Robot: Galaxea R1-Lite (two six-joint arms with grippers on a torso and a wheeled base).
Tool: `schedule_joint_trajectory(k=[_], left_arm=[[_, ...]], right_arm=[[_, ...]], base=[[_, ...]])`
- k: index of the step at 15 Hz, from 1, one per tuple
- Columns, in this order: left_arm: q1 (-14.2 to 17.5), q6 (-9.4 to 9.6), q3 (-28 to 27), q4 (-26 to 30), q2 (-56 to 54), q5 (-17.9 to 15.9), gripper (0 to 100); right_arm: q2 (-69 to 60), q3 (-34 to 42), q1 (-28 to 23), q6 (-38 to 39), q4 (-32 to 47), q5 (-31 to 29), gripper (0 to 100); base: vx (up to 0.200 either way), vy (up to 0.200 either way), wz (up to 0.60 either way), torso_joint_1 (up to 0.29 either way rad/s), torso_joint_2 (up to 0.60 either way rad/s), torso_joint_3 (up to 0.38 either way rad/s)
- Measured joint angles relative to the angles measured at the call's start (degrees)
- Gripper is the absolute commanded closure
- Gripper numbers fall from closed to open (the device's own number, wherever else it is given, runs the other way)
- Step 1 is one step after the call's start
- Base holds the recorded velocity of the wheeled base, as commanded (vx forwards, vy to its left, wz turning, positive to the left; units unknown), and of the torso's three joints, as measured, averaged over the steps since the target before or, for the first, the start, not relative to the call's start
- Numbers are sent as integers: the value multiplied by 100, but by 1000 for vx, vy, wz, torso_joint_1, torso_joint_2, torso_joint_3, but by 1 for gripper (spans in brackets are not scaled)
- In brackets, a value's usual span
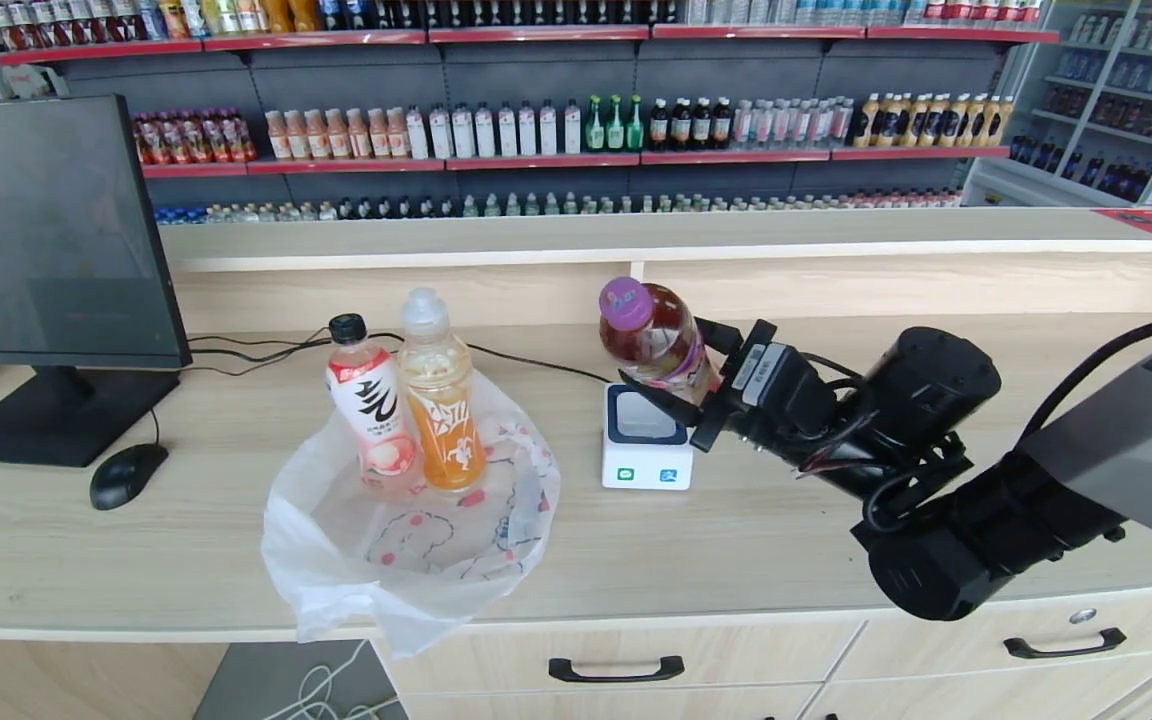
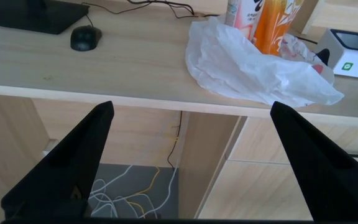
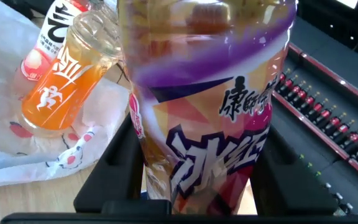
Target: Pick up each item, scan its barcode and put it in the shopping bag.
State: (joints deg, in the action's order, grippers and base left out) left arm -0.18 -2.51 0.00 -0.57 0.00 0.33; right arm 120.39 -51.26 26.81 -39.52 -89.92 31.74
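The right pincer is clamped on the purple-capped bottle, holding it tilted in the air just above the white scanner, which sits near the middle of the bench. A narrow strip of bare top separates the scanner from the shopping bag. The bag lies spread open and droops over the bench's front edge. At its far side the pink bottle and the orange bottle stand upright, touching each other. To the left, a bare stretch runs from the bag to the mouse and the monitor. To the right of the scanner the top is bare as far as the right arm. A raised ledge closes off the back, and cables trail along its foot. From the right wrist, dark fingers press both sides of the purple-capped bottle, with the orange bottle and bag beyond it. The left pincer hangs below the bench's front edge, its fingers wide apart and empty. From there the bag's overhang, the mouse, the scanner and loose wires in the opening under the bench are plain, beside the drawers.
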Motion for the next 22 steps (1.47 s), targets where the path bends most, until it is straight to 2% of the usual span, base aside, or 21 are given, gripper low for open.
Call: schedule_joint_trajectory(k=[4, 8, 13, 22], left_arm=[[0, 5, 0, -9, 0, 0, 0], [0, 6, 0, -11, 0, -1, 0], [0, 9, 0, -11, 0, -1, 0], [0, 17, 0, -21, 0, -1, 0]], right_arm=[[204, -130, -176, -230, 0, 386, 100], [356, -276, -306, -495, -7, 455, 100], [722, -763, -319, -566, -5, 830, 100], [1221, -1342, -377, -555, -2, 1062, 100]], base=[[0, 0, 0, 0, 0, 0], [0, 0, 0, 0, 0, 0], [0, 0, 0, 0, 0, 0], [0, 0, 0, 0, 0, 0]])
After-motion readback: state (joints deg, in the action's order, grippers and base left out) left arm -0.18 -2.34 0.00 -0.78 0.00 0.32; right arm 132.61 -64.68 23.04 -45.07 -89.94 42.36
